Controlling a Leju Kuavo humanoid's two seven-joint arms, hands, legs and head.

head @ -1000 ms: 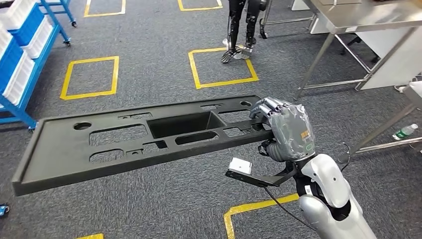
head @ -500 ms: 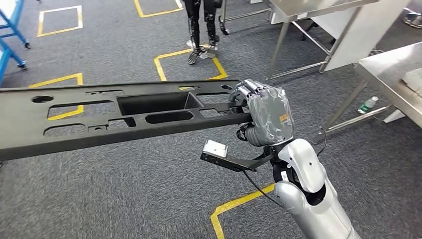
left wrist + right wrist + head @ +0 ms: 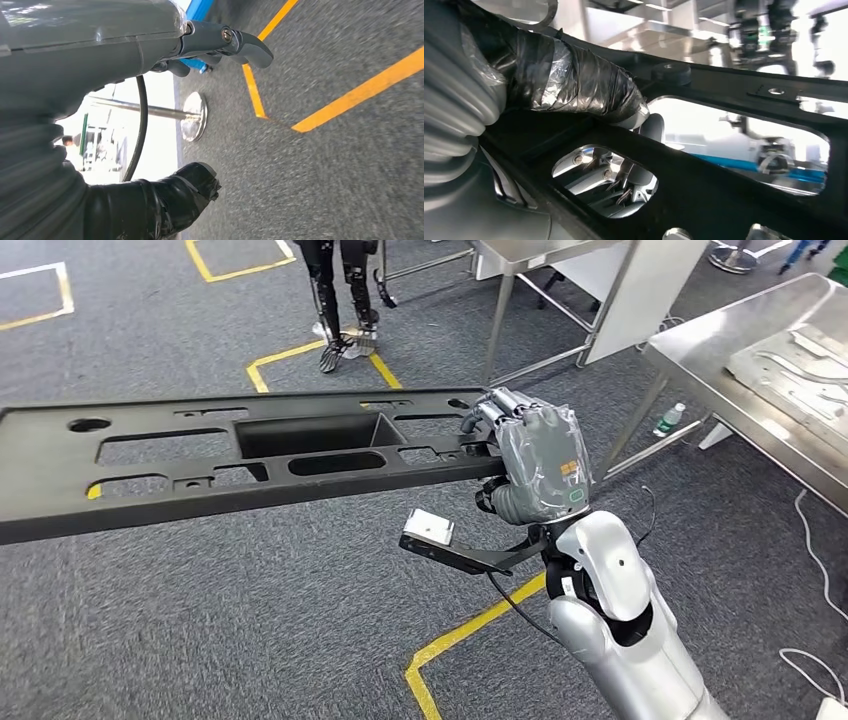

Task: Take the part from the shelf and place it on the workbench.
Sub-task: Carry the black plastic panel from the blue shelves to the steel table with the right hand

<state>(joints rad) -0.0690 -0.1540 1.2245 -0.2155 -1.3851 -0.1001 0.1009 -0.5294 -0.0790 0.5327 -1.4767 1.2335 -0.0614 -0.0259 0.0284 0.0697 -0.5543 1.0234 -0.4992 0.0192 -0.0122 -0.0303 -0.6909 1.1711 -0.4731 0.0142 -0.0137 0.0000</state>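
The part [image 3: 250, 455] is a long flat black panel with several cut-outs and a box-shaped recess in its middle. My right hand [image 3: 535, 460] grips its right end and holds it level above the carpet, stretching out to the left. In the right wrist view the taped thumb [image 3: 574, 80] presses on the part [image 3: 734, 100], with fingers showing through a cut-out. The steel workbench [image 3: 740, 415] stands to the right, with pale metal pieces lying on it. My left hand [image 3: 125, 45] hangs over the floor, fingers apart and holding nothing.
A second steel table [image 3: 520, 260] stands ahead, and a pair of dark legs [image 3: 340, 290] beside it. A bottle [image 3: 668, 420] lies under the workbench. Yellow tape squares [image 3: 310, 355] mark the grey carpet. White cables [image 3: 815, 570] trail at the right.
The camera has turned right, so the whole scene slid left and the workbench came closer into view. My right hand keeps the same grip on the part.
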